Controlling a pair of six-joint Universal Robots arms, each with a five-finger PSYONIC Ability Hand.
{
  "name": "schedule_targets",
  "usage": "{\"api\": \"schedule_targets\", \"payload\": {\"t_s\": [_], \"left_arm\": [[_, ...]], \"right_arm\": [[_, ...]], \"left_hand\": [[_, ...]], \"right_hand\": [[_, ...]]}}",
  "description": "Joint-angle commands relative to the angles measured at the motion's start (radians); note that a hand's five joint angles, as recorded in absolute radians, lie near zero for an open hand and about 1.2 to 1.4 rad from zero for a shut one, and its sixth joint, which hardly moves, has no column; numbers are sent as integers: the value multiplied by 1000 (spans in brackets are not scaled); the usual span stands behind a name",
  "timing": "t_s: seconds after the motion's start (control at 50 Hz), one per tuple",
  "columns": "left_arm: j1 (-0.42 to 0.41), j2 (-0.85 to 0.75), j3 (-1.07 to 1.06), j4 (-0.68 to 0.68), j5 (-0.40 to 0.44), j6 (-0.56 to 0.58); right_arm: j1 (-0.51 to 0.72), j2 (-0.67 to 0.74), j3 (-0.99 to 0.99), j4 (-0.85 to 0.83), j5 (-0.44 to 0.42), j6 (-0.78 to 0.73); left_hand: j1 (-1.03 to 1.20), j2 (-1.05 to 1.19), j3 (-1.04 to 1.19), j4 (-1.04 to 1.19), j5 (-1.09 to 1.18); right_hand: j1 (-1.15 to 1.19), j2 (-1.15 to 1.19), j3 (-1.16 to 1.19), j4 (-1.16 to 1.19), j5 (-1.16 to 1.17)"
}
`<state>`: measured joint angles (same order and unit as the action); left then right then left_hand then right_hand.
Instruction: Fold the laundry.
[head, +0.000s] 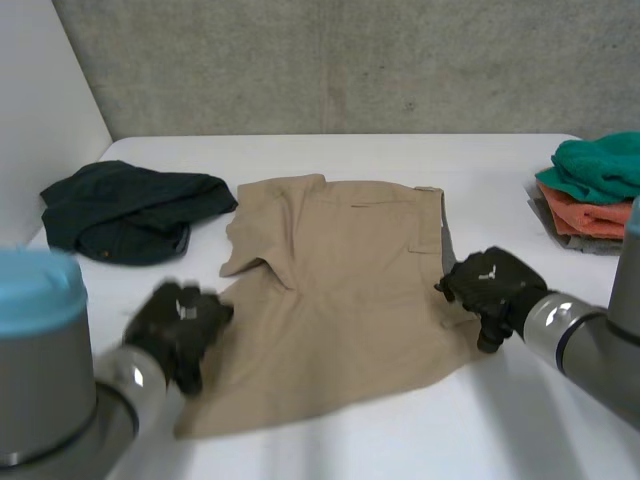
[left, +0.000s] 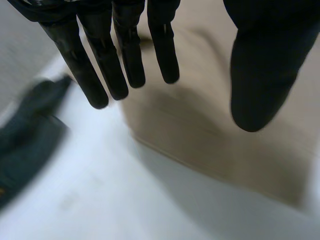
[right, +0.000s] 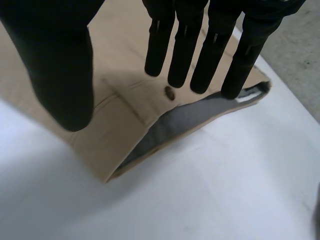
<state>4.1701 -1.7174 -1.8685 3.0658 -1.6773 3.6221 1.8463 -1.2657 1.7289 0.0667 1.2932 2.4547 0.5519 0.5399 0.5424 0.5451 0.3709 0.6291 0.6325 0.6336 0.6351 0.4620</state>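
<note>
The tan shorts (head: 340, 290) lie spread flat in the middle of the table (head: 400, 430), waist end toward the table's right edge and legs toward its left. That leaves bare table all round them for a fold.

The left hand (head: 180, 325) is at the leg end, nearer the table's front edge. In its wrist view the fingers (left: 107, 55) are straight and a little spread, with the thumb held well apart, above the hem of the shorts (left: 200, 140) and pinching nothing. The right hand (head: 495, 285) is at the waist end, also spread. Its fingers (right: 182, 50) hang over the waistband, where the grey lining (right: 175, 122) gapes and a button (right: 170, 93) shows on the tan cloth (right: 120, 50). I cannot tell whether either hand touches the fabric.

One hand at each end suggests the shorts are about to be taken at both ends together, probably to bring one end over the other or to straighten them first. No fold of that kind seems to be made yet.

A dark garment (head: 125, 210) lies crumpled near the table's far left corner, likely waiting its turn, and it shows just beyond the left hand in that wrist view (left: 25, 140). By the right edge is a pile of folded clothes (head: 590, 195), green over orange, which looks like where finished pieces go.

The open waistband may need flattening, or the fold could turn out lumpy.
</note>
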Motion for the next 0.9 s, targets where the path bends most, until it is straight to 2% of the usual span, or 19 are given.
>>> {"api": "schedule_targets", "payload": {"t_s": [0.02, 0.2, 0.26, 0.28, 0.3, 0.32, 0.4, 0.42, 0.52, 0.64, 0.7, 0.82, 0.9], "left_arm": [[-12, -16, -159, 19, 7, -80], [-1, -24, -175, 152, 5, -86], [-1, -31, -176, 198, 5, -85], [-5, -48, -178, 226, 2, -79], [-8, -57, -176, 238, 2, -77], [-10, -70, -176, 246, 2, -76], [-19, -111, -172, 268, 1, -74], [-21, -117, -167, 269, 2, -74], [-31, -93, -161, 257, -12, -68], [-99, 65, -175, 128, -27, -5], [-134, 128, -179, -1, -27, 27], [-165, 142, -156, -260, -22, 26], [-162, 125, -82, -277, -24, 29]], "right_arm": [[-9, 11, 135, -169, -41, -5], [-7, 72, 163, -268, -54, -3], [-9, 83, 163, -271, -52, -3], [-9, 86, 163, -272, -52, -3], [-9, 86, 161, -274, -52, -3], [-7, 86, 161, -275, -52, -3], [-7, 86, 166, -274, -45, -3], [-9, 79, 170, -269, -40, -3], [-10, -3, 182, -228, -31, -10], [-25, -136, 169, -18, -23, -20], [-45, -210, 155, 155, -19, -68], [-87, -271, 146, 457, 21, -270], [-93, -264, 103, 441, 44, -286]], "left_hand": [[96, 108, 106, 103, 103], [28, 41, 38, 35, 35], [78, 90, 88, 85, 85], [105, 117, 114, 111, 111], [114, 126, 123, 120, 120], [143, 155, 152, 150, 149], [565, 577, 574, 571, 571], [842, 854, 851, 848, 848], [844, 856, 854, 851, 851], [844, 856, 854, 851, 851], [844, 856, 854, 851, 851], [844, 856, 854, 851, 851], [844, 856, 854, 851, 851]], "right_hand": [[169, 166, 165, 163, 162], [204, 201, 200, 198, 197], [359, 356, 355, 353, 352], [630, 627, 626, 624, 623], [766, 762, 761, 760, 758], [767, 764, 763, 761, 760], [767, 764, 763, 761, 760], [767, 764, 763, 761, 760], [767, 764, 763, 761, 760], [767, 764, 763, 761, 760], [767, 764, 763, 761, 760], [767, 764, 763, 761, 760], [767, 764, 763, 761, 760]]}}
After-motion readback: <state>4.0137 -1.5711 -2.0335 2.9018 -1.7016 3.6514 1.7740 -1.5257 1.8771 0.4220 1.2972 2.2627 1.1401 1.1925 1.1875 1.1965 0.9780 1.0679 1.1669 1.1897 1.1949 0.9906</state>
